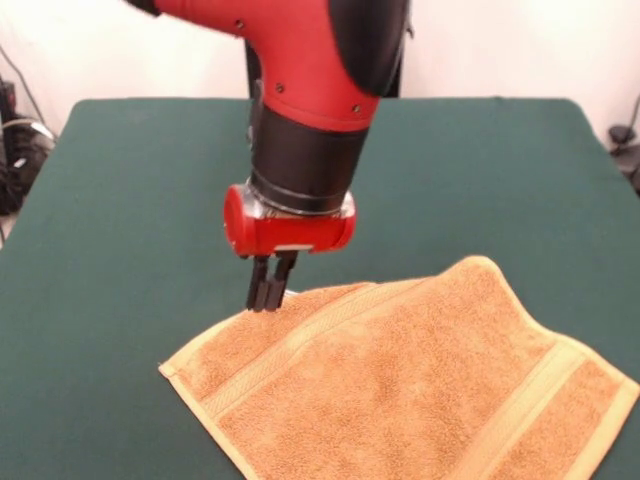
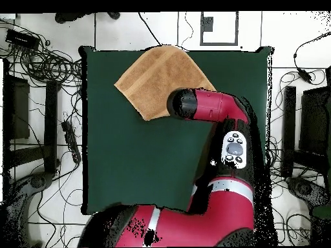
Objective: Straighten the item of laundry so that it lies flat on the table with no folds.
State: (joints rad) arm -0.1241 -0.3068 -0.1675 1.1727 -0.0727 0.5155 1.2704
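The item of laundry point(image 1: 400, 390), an orange-tan towel with paler woven bands, lies near the front right of the dark green table point(image 1: 120, 220). It runs past the table's front edge and looks mostly spread, with a ridge along its far edge. My gripper point(image 1: 270, 300) hangs straight down at that far edge. Its two dark fingers are pressed close together, holding nothing. In the overhead view the towel point(image 2: 158, 77) lies as a diamond at the table's point(image 2: 129, 161) top edge, and the arm's wrist point(image 2: 184, 103) covers its lower right edge and hides the gripper.
Green cloth stretches broadly to the left of and behind the towel in the front view. Cables and equipment stands point(image 2: 39, 97) surround the table on the floor. The arm's red links point(image 2: 220, 194) reach over the table's right side in the overhead view.
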